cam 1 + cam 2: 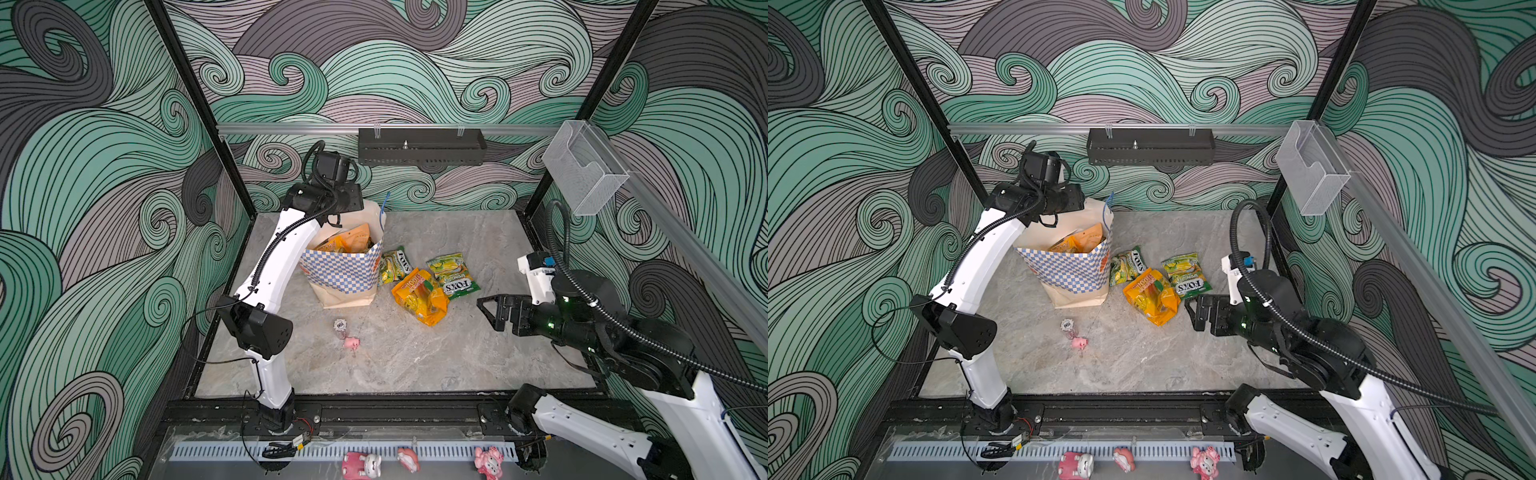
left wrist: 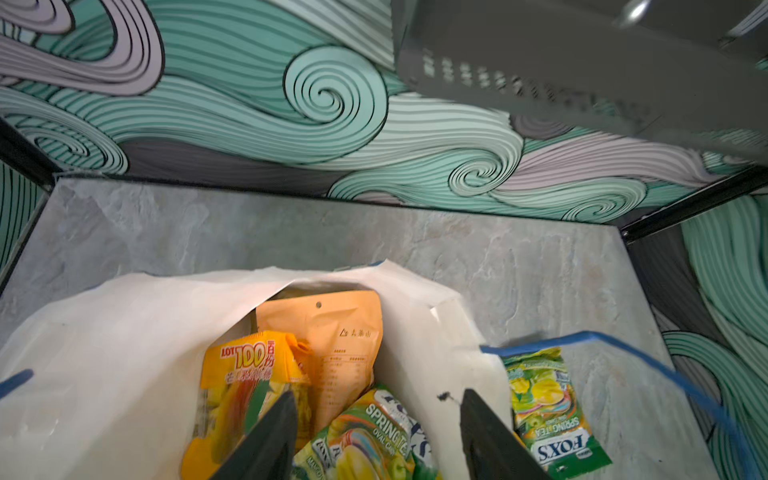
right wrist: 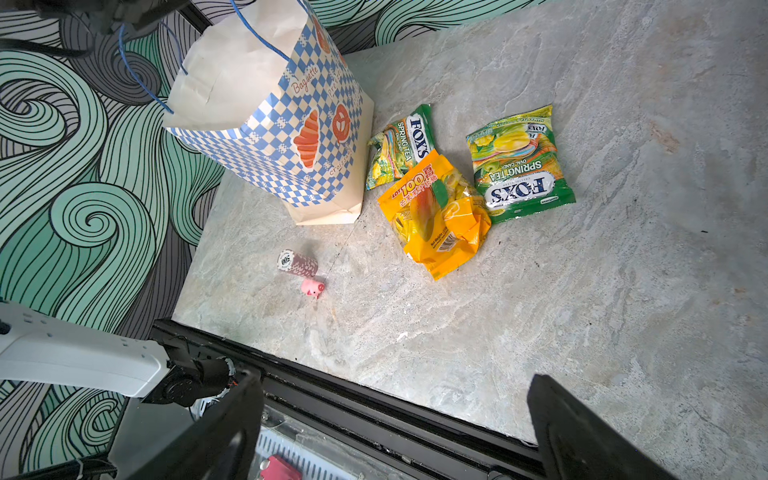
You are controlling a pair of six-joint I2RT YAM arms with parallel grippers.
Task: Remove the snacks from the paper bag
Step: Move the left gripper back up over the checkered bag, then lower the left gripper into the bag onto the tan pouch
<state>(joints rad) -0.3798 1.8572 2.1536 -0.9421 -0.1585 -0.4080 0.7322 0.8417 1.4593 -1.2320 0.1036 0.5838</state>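
The paper bag (image 1: 343,274) stands upright at the back left, cream with a blue-checkered band. My left gripper (image 2: 378,392) hangs open over its mouth. Between and below its fingers lies a green FOX'S pouch (image 2: 365,436), not clamped. Beside that pouch in the bag are an orange-yellow bag (image 2: 245,374) and a tan-orange pouch (image 2: 332,332). Three snacks lie on the table right of the bag: two FOX'S pouches (image 1: 394,266) (image 1: 453,274) and an orange-yellow bag (image 1: 419,301). My right gripper (image 1: 487,313) hovers open and empty to their right.
A small roll of chips (image 1: 340,326) and a pink pig (image 1: 352,342) lie in front of the bag. More pig figurines (image 1: 361,464) sit past the front rail. A black shelf (image 1: 422,145) and a clear box (image 1: 584,170) hang on the walls.
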